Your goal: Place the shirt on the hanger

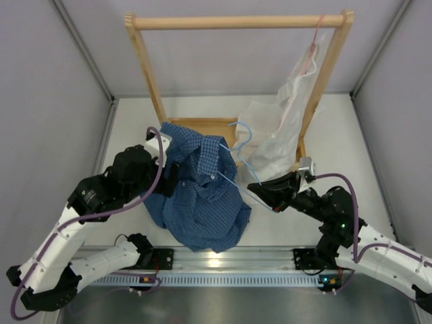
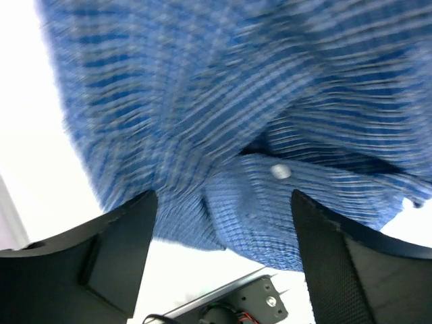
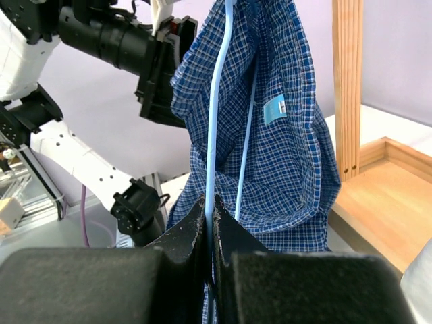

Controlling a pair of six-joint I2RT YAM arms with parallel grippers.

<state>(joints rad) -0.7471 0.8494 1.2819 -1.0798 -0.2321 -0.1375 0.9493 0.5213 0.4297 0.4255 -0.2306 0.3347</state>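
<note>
The dark blue checked shirt [image 1: 199, 196] hangs bunched between my two arms, partly draped over the light blue wire hanger [image 1: 241, 138], whose hook points toward the rack. My right gripper [image 1: 260, 189] is shut on the hanger's wire [image 3: 217, 121], which runs up from between its closed jaws [image 3: 210, 209] into the shirt [image 3: 283, 155]. My left gripper [image 1: 169, 177] sits at the shirt's left side. In the left wrist view its fingers stand wide apart [image 2: 223, 223], with the cloth [image 2: 236, 101] just beyond the tips and not pinched.
A wooden rack [image 1: 236, 22] stands at the back, its base board [image 1: 202, 123] behind the shirt. A white shirt [image 1: 283, 128] hangs from a pink hanger [image 1: 312, 47] at the rack's right post [image 3: 347, 88]. Grey walls enclose the table.
</note>
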